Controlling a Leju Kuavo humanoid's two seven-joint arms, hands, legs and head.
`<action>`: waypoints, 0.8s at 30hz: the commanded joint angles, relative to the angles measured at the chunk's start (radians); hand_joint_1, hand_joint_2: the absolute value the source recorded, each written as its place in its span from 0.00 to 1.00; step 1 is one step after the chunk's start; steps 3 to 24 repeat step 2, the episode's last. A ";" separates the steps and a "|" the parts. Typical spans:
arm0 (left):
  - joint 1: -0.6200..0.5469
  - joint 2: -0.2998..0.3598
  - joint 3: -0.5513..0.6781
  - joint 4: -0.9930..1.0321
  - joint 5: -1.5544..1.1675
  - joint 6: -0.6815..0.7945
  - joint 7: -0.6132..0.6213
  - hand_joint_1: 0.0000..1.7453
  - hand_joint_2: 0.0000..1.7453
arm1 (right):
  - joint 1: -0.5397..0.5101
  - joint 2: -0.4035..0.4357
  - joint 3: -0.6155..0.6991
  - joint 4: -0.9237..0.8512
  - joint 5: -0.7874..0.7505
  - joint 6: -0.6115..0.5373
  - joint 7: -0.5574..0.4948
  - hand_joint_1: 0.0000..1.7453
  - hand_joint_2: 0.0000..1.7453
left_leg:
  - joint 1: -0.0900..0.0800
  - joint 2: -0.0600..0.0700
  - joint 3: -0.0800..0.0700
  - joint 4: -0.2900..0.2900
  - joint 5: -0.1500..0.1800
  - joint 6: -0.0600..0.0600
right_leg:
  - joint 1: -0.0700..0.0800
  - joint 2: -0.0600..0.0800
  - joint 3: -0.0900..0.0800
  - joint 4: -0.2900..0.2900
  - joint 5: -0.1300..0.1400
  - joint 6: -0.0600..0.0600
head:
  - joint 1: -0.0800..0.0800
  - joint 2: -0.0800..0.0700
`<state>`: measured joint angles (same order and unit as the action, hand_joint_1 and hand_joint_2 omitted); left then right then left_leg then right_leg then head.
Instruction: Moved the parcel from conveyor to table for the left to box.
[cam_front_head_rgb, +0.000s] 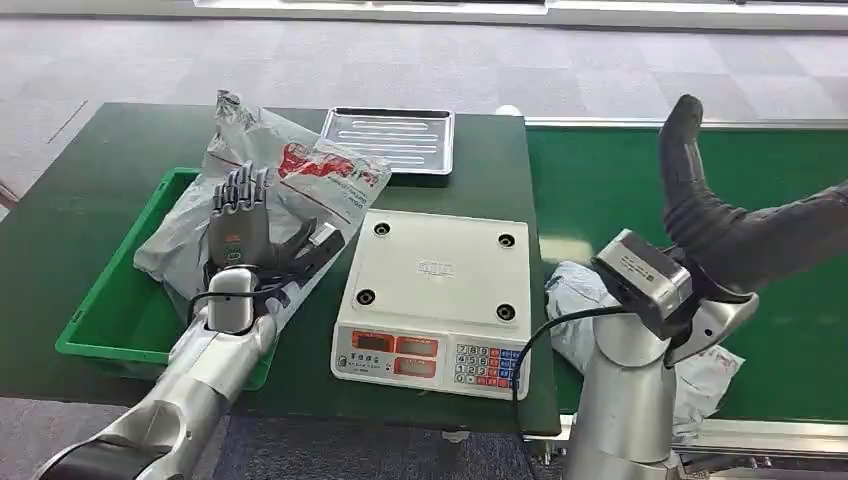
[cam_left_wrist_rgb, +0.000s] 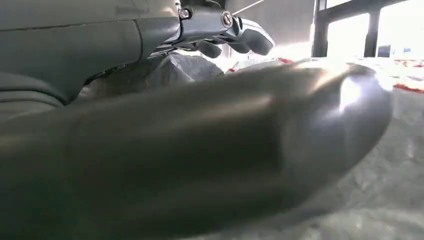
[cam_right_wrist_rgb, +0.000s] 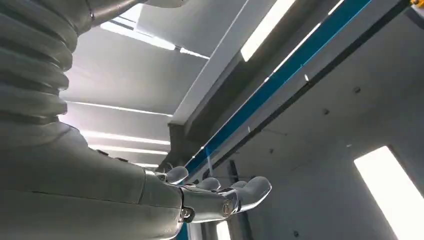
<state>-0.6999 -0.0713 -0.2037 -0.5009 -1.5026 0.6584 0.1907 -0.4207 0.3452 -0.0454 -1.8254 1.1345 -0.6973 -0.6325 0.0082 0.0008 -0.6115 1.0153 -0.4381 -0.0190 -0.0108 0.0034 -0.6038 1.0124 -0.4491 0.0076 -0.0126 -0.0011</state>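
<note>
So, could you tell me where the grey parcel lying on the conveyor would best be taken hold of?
Probably at its near, bunched end. The grey parcel lies flat and crumpled on the green conveyor belt, beside the scale, partly hidden under the right arm. It is a soft bag, so a loose fold pinches more easily than the flat middle. Come from above on the robot's right side, clear of the scale.

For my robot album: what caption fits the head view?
Left robot hand presses the red-printed parcel over the green box.

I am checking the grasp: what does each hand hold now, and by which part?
The left hand rests on the red-printed parcel over the green box; a grip cannot be told. The right hand is open, holding nothing.
</note>
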 joint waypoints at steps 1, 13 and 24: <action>0.155 -0.188 0.422 -0.639 0.322 0.040 -0.551 0.00 0.00 | 0.011 0.004 -0.056 0.124 0.025 -0.001 0.147 0.00 1.00 | 0.001 0.001 0.001 -0.002 0.000 0.001 | 0.001 0.001 0.002 -0.003 0.001 0.000 | 0.000 0.000; 0.148 -0.239 0.486 -0.661 0.643 0.040 -0.798 0.00 0.00 | -0.002 -0.013 -0.063 0.176 0.014 -0.001 0.179 0.00 1.00 | 0.001 -0.001 -0.001 0.000 0.000 0.001 | 0.001 -0.001 0.001 -0.002 0.000 0.000 | 0.000 0.000; 0.148 -0.239 0.486 -0.661 0.643 0.040 -0.798 0.00 0.00 | -0.002 -0.013 -0.063 0.176 0.014 -0.001 0.179 0.00 1.00 | 0.001 -0.001 -0.001 0.000 0.000 0.001 | 0.001 -0.001 0.001 -0.002 0.000 0.000 | 0.000 0.000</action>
